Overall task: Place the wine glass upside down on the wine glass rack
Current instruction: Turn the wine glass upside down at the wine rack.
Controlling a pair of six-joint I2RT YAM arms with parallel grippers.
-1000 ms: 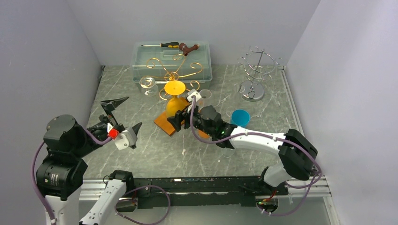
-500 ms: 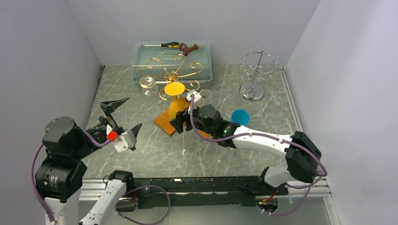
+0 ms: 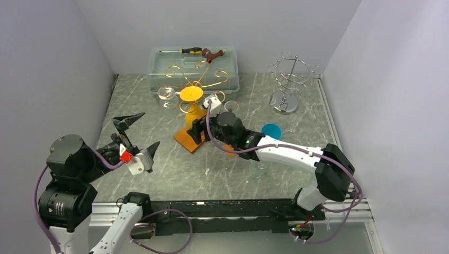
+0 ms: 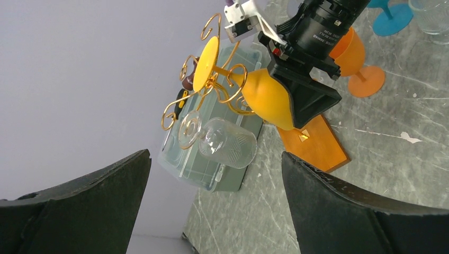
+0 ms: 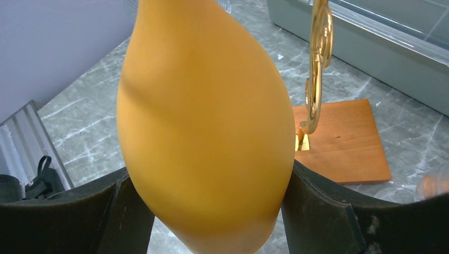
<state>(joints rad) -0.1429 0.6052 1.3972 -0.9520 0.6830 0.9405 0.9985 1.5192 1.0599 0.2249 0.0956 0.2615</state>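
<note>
An orange wine glass (image 3: 191, 95) hangs upside down, foot up, its bowl (image 5: 206, 121) clamped between the fingers of my right gripper (image 5: 206, 211). It sits beside the gold wire rack (image 3: 198, 80), above the rack's wooden base (image 3: 185, 141); in the left wrist view its foot (image 4: 205, 63) is level with the rack's curls (image 4: 233, 84). Whether it touches the rack I cannot tell. A clear glass (image 4: 227, 142) hangs upside down on the rack's left side. My left gripper (image 3: 148, 129) is wide open and empty, well to the left.
A clear plastic box (image 3: 233, 79) with a screwdriver (image 3: 182, 51) stands behind the rack. A silver wire rack (image 3: 288, 79) is at the back right. A blue glass (image 3: 271, 130), a second orange glass (image 4: 352, 53) and a clear glass (image 3: 257, 169) stand by the right arm.
My right gripper has carried the orange glass a little back and left, closer in to the gold rack. The left arm has drifted slightly nearer, still open.
</note>
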